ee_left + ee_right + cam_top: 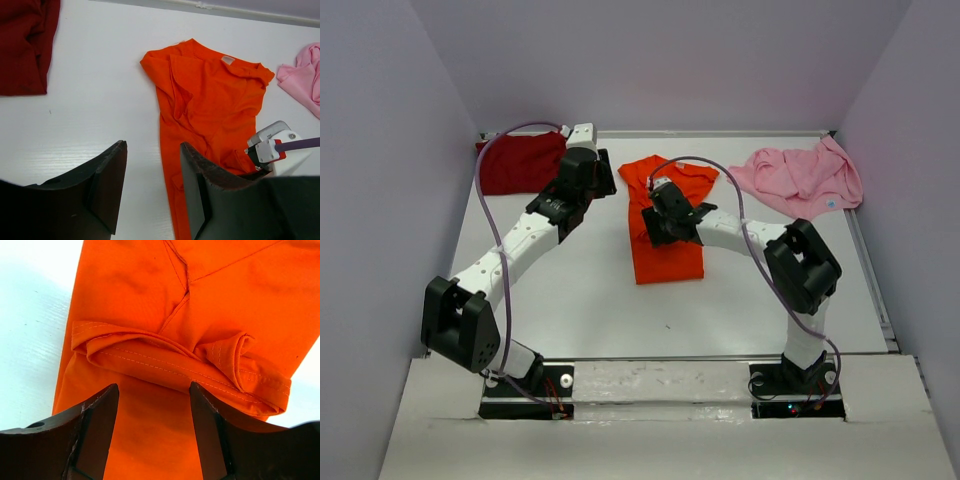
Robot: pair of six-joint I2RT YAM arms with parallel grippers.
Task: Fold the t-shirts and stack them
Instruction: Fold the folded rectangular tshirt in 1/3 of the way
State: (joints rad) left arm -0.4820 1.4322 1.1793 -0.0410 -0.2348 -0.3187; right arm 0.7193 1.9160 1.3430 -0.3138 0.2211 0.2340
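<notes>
Now | orange t-shirt (pixel 670 262) on table (pixel 590 300) | right gripper (pixel 152 390) above, jaws apart

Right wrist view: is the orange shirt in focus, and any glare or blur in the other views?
Right wrist: orange shirt sharp, hem stitching readable; table overexposed at left. Left wrist: cloth crisp, near fingers dark and underlit. Top external: even light, soft shadows under the arms, no glare.

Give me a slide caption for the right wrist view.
Right gripper, fingers open, over a rolled hem of the orange shirt.
</notes>
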